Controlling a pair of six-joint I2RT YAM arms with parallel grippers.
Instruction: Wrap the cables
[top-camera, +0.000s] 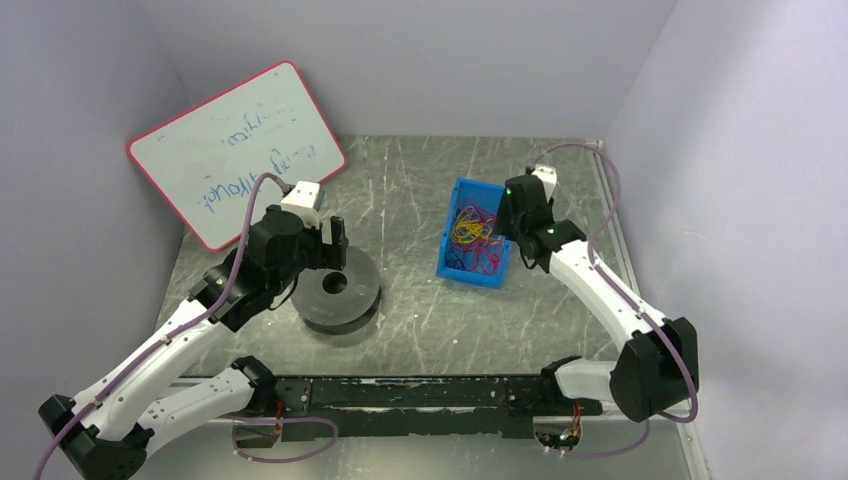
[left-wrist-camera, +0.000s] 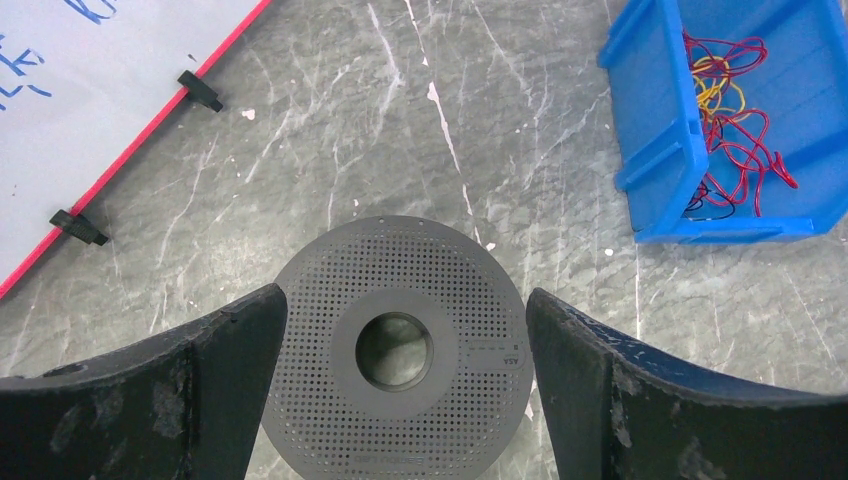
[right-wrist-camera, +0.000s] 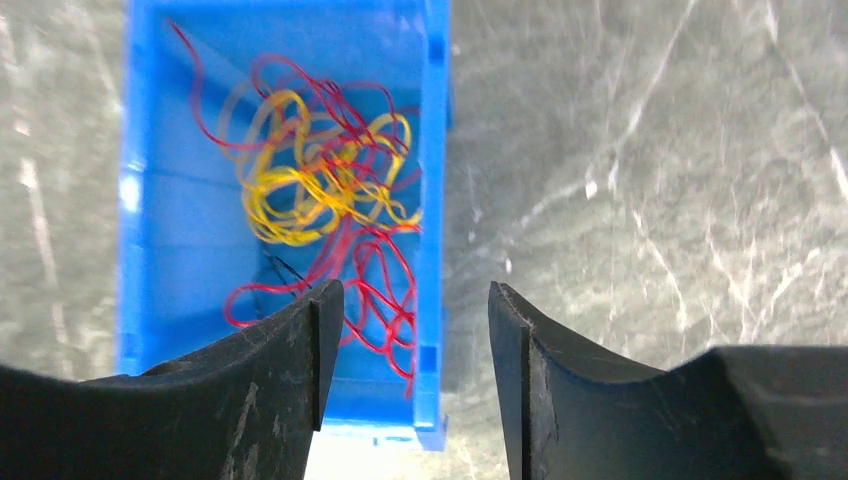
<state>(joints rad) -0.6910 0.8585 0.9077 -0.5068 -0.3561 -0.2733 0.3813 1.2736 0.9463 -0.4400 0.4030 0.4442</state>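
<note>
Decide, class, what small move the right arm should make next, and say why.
Probably lower the right gripper onto a red wire loop: its jaws are open above the blue bin, the wire lies loose inside, and nothing is held yet.

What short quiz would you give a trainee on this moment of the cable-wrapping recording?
1. True or false: the red wire lies tangled with yellow wire in the blue bin.
2. What lies below the left gripper?
3. The right gripper is: A shut on wire; B open above the blue bin; C out of view.
Key: 1 true. 2 the perforated grey spool. 3 B.
</note>
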